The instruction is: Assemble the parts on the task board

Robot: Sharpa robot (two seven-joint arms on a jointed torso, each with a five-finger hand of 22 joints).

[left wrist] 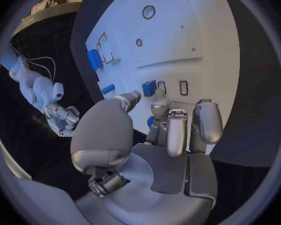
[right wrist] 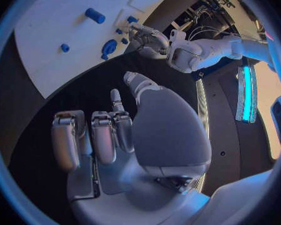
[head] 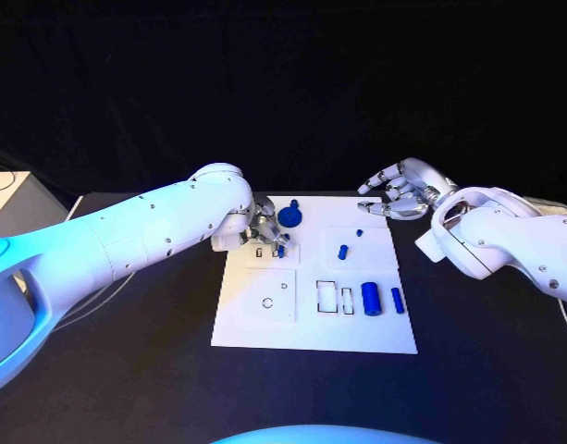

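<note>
Several smooth blue parts (head: 371, 299) lie on the flat white task board (head: 316, 328).

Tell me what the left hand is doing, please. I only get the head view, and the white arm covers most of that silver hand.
Observer: In the left wrist view, the left hand is spread over the white task board, close to a small blue block.
Operator: Is it gripping that block?
Observer: The block sits at the thumb's tip, beside two outlined rectangular slots. I cannot tell whether they touch.
Operator: And the right hand's palm?
Observer: The right wrist view shows the right hand empty, above the black table.
</note>
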